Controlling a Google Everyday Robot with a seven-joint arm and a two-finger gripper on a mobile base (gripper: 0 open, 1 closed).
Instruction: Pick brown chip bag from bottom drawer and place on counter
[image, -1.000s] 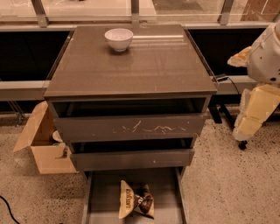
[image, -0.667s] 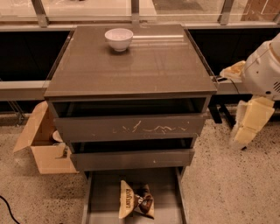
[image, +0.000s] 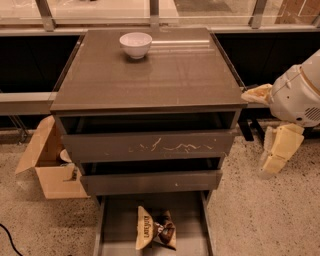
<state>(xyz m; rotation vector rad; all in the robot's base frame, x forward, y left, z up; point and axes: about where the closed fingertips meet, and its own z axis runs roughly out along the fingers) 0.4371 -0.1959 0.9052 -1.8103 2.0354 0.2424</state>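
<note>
The brown chip bag lies crumpled on the floor of the open bottom drawer, cream end to the left with "LATE JULY" lettering. The counter is the glossy grey-brown top of the cabinet. My gripper hangs to the right of the cabinet, beside the middle drawer's height, under the white arm joint. It is well apart from the bag and holds nothing that I can see.
A white bowl stands at the back of the counter. The scratched-front drawer and the one below it are partly pulled out above the bottom drawer. An open cardboard box sits on the floor at the left.
My arm and gripper have moved down and slightly left, closer to the cabinet's right side. The bag, bowl and drawers have not moved.
</note>
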